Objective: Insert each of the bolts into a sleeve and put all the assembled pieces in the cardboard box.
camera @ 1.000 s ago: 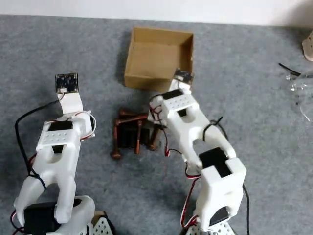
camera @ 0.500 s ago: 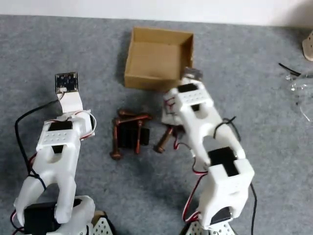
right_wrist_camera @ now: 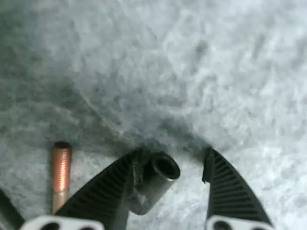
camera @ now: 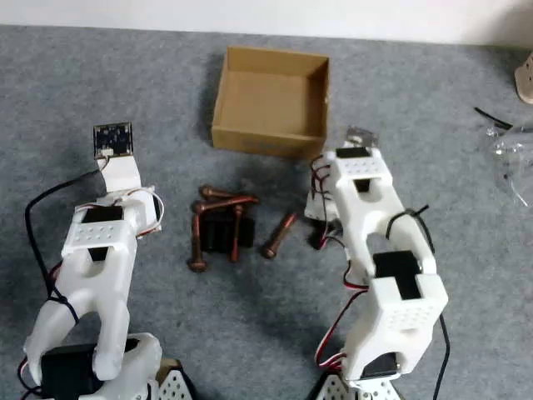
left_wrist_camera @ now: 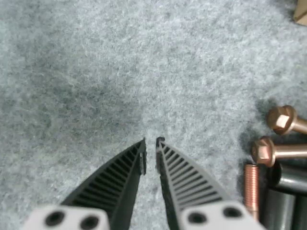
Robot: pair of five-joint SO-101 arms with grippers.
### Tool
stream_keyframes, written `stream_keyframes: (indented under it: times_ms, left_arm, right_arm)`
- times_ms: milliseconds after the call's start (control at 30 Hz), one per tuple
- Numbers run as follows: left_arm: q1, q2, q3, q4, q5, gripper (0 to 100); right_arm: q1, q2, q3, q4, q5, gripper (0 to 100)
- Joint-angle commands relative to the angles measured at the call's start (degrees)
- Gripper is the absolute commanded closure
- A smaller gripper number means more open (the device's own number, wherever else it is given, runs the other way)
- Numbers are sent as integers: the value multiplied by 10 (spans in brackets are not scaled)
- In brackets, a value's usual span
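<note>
Against one finger of my right gripper (right_wrist_camera: 172, 154) lies a black sleeve (right_wrist_camera: 159, 178); the jaws stand wide, with a gap to the other finger. A loose copper bolt (right_wrist_camera: 61, 168) rests on the carpet beside it, the same bolt (camera: 280, 235) lying left of the right arm in the high view. Further copper bolts and black sleeves are piled (camera: 218, 227) at the centre. Behind them stands the cardboard box (camera: 268, 138). My left gripper (left_wrist_camera: 150, 142) is shut on nothing over bare carpet, left of the bolt heads (left_wrist_camera: 263, 151) and a sleeve (left_wrist_camera: 289, 178).
Grey carpet covers the table. Clear plastic pieces and black wires (camera: 508, 143) lie at the far right, with a beige object (camera: 525, 79) at that edge. Open carpet lies left of the box and in front of the pile.
The right arm has swung right, away from the pile and the box's front. One bolt came out of the pile and now lies apart on its right. The left arm stayed still.
</note>
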Motion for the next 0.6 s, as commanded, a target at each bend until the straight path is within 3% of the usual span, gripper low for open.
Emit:
stream_keyframes:
  times_ms: [0, 300, 567]
  left_arm:
    - [0, 0, -2, -8, 2, 947]
    - [0, 0, -3, -9, 2, 947]
    - [0, 0, -3, -9, 2, 947]
  right_arm:
    - [-27, -33, 4, -1, -46, 804]
    - [-87, -33, 3, 73, -106, 804]
    - [-71, -29, 8, -21, -108, 881]
